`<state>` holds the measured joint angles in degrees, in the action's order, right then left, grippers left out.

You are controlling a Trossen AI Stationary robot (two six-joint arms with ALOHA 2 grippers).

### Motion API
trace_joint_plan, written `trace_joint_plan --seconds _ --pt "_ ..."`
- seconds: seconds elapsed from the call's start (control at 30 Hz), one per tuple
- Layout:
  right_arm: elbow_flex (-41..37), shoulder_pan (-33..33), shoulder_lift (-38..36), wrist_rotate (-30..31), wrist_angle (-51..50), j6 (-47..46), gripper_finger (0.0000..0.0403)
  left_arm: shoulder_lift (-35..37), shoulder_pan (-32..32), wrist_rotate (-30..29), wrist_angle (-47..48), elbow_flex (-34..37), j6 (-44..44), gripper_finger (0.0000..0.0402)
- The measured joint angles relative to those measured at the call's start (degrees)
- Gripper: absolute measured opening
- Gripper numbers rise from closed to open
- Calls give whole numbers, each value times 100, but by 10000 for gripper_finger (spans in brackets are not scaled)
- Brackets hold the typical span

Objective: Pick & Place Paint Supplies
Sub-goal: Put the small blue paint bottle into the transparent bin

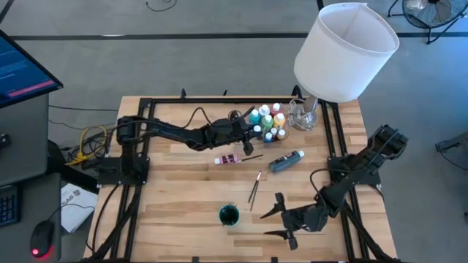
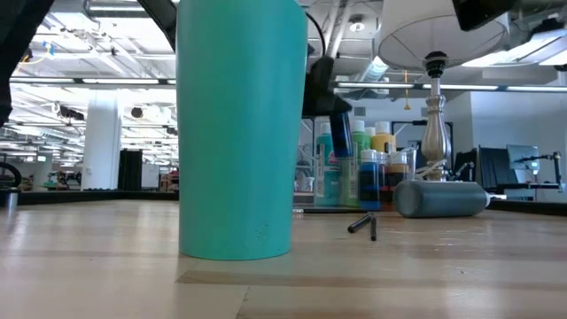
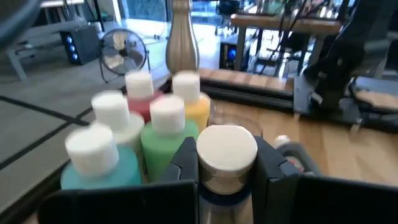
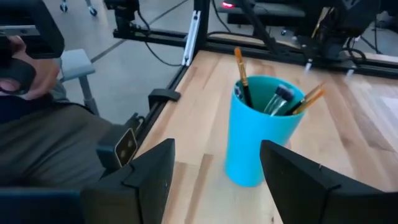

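Several white-capped paint bottles (image 1: pixel 269 119) stand clustered at the table's far side, green, yellow, red and teal in the left wrist view. My left gripper (image 3: pixel 227 168) reaches into the cluster from the left, shut on a blue bottle (image 2: pixel 341 142). A pink bottle (image 1: pixel 230 159), a grey-blue tube (image 1: pixel 287 161) and a dark brush (image 1: pixel 254 188) lie on their sides mid-table. A teal cup (image 4: pixel 258 134) holding brushes stands near the front edge. My right gripper (image 1: pixel 276 221) stands open just right of the cup, touching nothing. My left gripper pinches the blue bottle's white cap (image 3: pixel 227 152) between its two fingers, one on each side. The fingers come nearly level from the table's left. The bottle hangs upright below the cap, and in the low view its bottom looks clear of the table.
A big white lampshade (image 1: pixel 344 51) on a metal stem and a clear container (image 1: pixel 303 113) stand at the far right, close to the bottles. A black frame rail (image 1: pixel 219 98) borders the table. A seated person's dark clothing (image 4: pixel 37 124) shows beyond the near edge.
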<state>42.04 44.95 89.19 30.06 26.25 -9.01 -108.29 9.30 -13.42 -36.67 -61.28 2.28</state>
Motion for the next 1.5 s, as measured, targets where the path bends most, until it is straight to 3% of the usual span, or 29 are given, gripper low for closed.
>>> trace_joint_plan --seconds 0.47,0.83,1.5 --pt "0 558 0 1072 -202 2 230 -491 0 -63 -422 -2 141 23" --pt "0 566 0 1113 -224 0 230 -533 0 319 -396 -2 101 23" --pt "2 566 0 1111 -226 0 230 -653 -5 356 -81 -9 -200 23"
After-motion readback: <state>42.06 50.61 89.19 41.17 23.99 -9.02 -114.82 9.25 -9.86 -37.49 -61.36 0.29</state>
